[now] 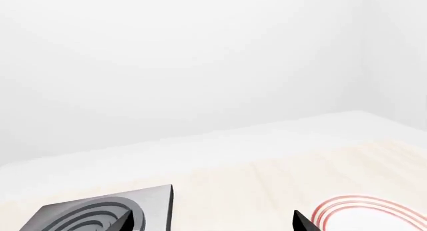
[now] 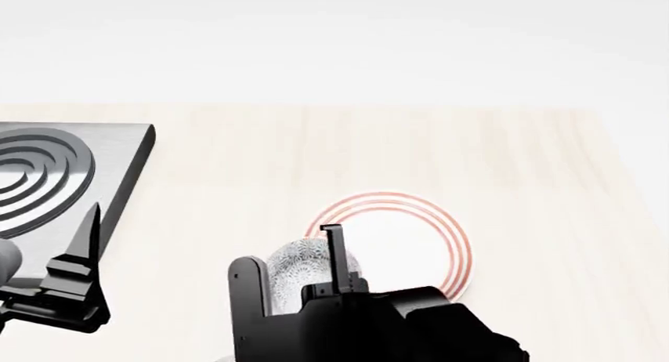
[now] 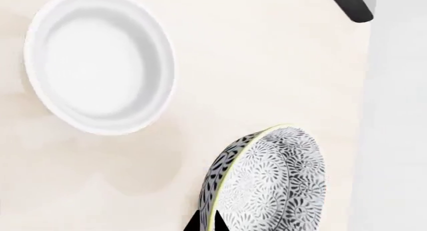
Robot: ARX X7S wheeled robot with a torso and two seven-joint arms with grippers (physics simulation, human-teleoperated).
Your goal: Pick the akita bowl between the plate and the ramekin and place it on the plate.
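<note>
The right gripper (image 2: 298,272) pinches the rim of the akita bowl (image 2: 305,269), one finger inside and one outside, so the bowl hangs tilted, clear of the table (image 2: 522,182), at the near edge of the plate (image 2: 403,237). Bowl, plate and ramekin (image 3: 100,61) look empty. The left gripper (image 1: 212,223) hovers spread near the stove burner (image 2: 52,174), idle.

Speckled grey-and-white bowl (image 2: 305,269): tilted, raised off the table (image 2: 502,158), overlapping the plate's near-left rim. Plate (image 2: 413,240): white, red-ringed, flat, around the middle of the table in view. White cup (image 3: 100,61): upright, empty, on the table.
</note>
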